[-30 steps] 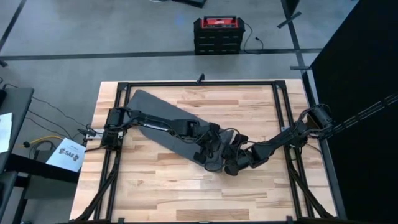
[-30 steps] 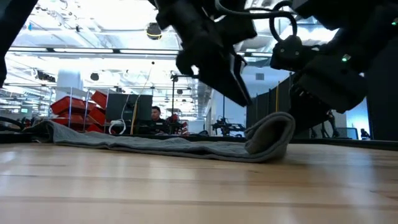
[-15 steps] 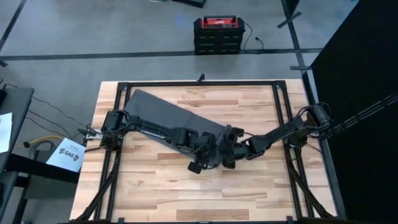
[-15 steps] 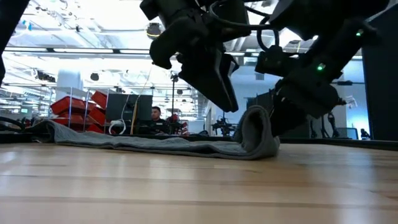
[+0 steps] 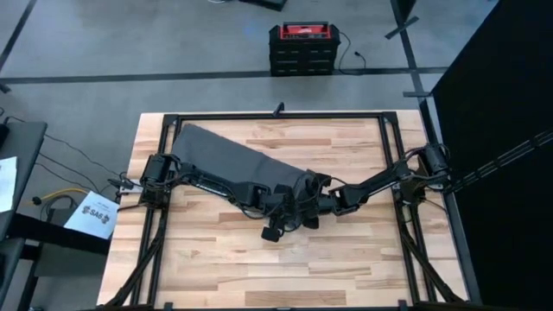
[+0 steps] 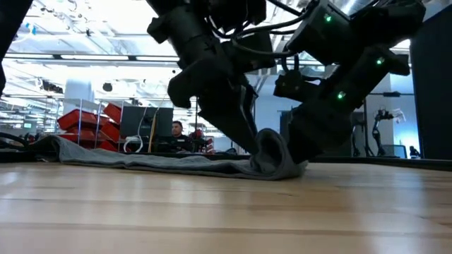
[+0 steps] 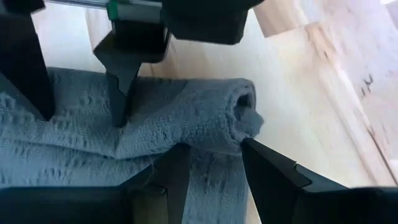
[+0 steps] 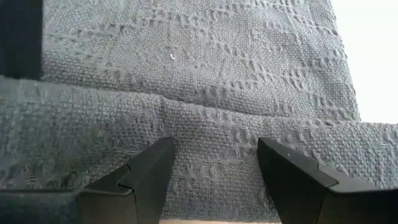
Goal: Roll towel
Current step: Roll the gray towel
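Observation:
The dark grey towel (image 5: 226,155) lies flat and slantwise from the far left toward the table's middle. Its near right end is rolled into a short roll (image 6: 272,158), which lies on the flat part. My left gripper (image 7: 214,152) is open at one side of the roll (image 7: 202,115). My right gripper (image 8: 214,146) is open at the other side, its fingers (image 7: 120,93) showing beyond the roll in the left wrist view. In the high view both grippers meet at the roll, left (image 5: 291,210) and right (image 5: 314,199). My left gripper's open fingertips (image 7: 180,158) stand against the lower side of the roll (image 7: 214,140), near its open end, slanting down. The roll lies on the towel. My right gripper's open fingers come down from the other side. One fingertip (image 7: 119,115) presses into the cloth (image 7: 134,127) and dents it.
Bare wooden tabletop (image 5: 346,250) lies near and right of the roll. A black metal frame (image 5: 276,115) runs round the table's edges. A red and black box (image 5: 302,47) stands on the floor beyond the far edge.
Both grippers have gone toward the table's far left along the towel, the right one farther. The rolled end has travelled with them, rolling tighter and lower over the flat part. The flat part is now shorter, and its far left end has stayed in place.

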Controlling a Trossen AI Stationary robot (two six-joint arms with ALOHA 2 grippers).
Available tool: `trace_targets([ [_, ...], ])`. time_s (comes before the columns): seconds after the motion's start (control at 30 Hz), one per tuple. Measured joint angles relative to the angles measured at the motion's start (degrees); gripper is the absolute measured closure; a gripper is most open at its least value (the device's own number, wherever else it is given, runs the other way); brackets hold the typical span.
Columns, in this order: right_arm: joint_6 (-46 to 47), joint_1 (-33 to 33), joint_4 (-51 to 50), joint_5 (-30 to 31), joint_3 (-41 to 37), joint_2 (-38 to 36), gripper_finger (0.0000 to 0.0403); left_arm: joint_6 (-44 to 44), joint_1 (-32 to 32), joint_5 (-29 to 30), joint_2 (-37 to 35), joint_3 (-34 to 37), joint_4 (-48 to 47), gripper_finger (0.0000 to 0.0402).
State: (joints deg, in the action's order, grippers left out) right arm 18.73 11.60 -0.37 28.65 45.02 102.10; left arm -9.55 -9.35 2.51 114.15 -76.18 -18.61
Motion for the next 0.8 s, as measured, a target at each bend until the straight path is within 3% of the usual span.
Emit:
trace_targets([
  [0.27, -1.5, -0.3, 1.1, -0.1, 0.4, 0.2, 0.0177, 6.2, -0.4, 0.1, 0.0, 3.9, 3.2, 0.0268],
  [0.43, -2.2, -0.8, 1.4, -0.4, 0.4, 0.2, 0.0177, 11.7, -2.0, 3.2, 0.0, 4.2, 3.2, 0.0268],
  [0.8, -2.3, -1.1, 1.2, -0.4, 0.5, 0.2, 0.0177, 29.5, -5.1, 7.2, 0.0, 4.2, 4.7, 0.0268],
])
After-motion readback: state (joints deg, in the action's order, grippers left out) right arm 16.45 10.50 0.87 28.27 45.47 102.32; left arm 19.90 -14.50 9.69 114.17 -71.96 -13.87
